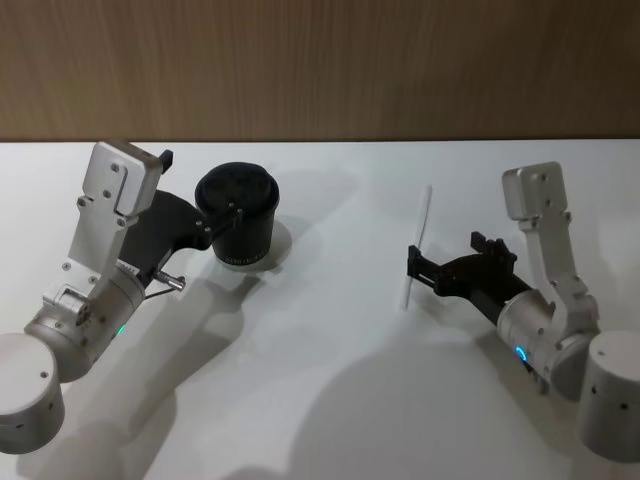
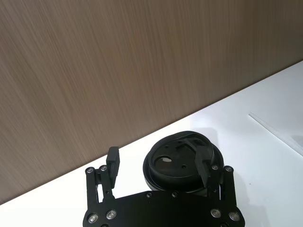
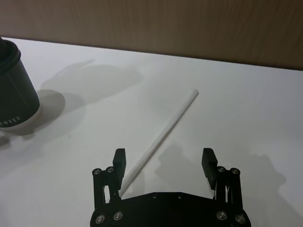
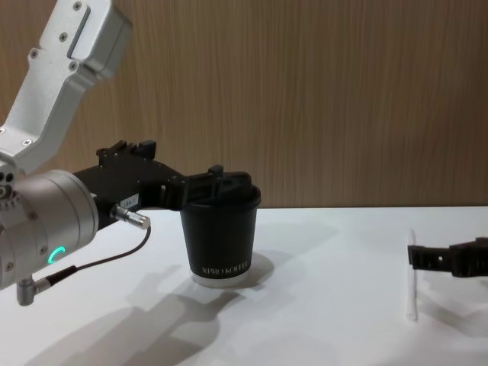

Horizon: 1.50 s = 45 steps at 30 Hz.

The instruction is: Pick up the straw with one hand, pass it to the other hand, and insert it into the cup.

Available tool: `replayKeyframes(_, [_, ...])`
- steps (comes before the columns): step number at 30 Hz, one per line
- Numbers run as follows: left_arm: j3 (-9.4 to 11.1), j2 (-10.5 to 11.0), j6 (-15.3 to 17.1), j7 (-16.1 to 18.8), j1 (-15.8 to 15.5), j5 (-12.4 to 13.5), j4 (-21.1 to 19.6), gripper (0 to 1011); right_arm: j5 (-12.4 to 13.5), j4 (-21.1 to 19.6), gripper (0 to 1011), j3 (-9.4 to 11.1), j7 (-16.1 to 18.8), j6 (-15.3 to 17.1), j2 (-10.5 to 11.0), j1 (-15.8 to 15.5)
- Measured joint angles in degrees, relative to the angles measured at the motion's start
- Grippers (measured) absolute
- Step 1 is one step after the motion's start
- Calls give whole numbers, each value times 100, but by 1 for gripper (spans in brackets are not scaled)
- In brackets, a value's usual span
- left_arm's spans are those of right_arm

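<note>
In the head view, the cup (image 1: pixel 240 228) is seen standing on the white table (image 1: pixel 320 400) to the robot's left, with the left gripper (image 1: pixel 200 188) drawn up at lid height, one finger reaching over the domed lid. To the robot's right the straw (image 1: pixel 417 245) is seen lying flat on the table, well apart from the cup, and the right gripper (image 1: pixel 450 252) is held low at it, one finger just beside its near half. The left wrist view adds what is lost from above. The left gripper's fingers (image 2: pixel 112 161) are spread wide, one lies across the lid's rim, and the other stands clear beside the cup, so nothing is grasped. In the right wrist view the right gripper's fingers (image 3: pixel 119 158) are also shown wide apart, with the near end of the straw running between them, close against one finger and far from the other. From the chest view the cup's white lettering can be read, and a finger of the right gripper is seen crossing the straw. Whether it actually touches the straw cannot be settled from any view.
</note>
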Motion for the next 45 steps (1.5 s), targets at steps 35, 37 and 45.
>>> replayKeyframes(35, [0, 0, 0, 0, 0, 0, 0, 1003, -106, 423, 944, -139, 309, 388, -125, 255])
replayKeyframes(37, [0, 0, 0, 0, 0, 0, 0, 1003, -118, 432, 905, -139, 299, 390, -138, 260])
replayKeyframes(45, [0, 0, 0, 0, 0, 0, 0, 1003, -175, 473, 677, -140, 270, 430, -187, 285])
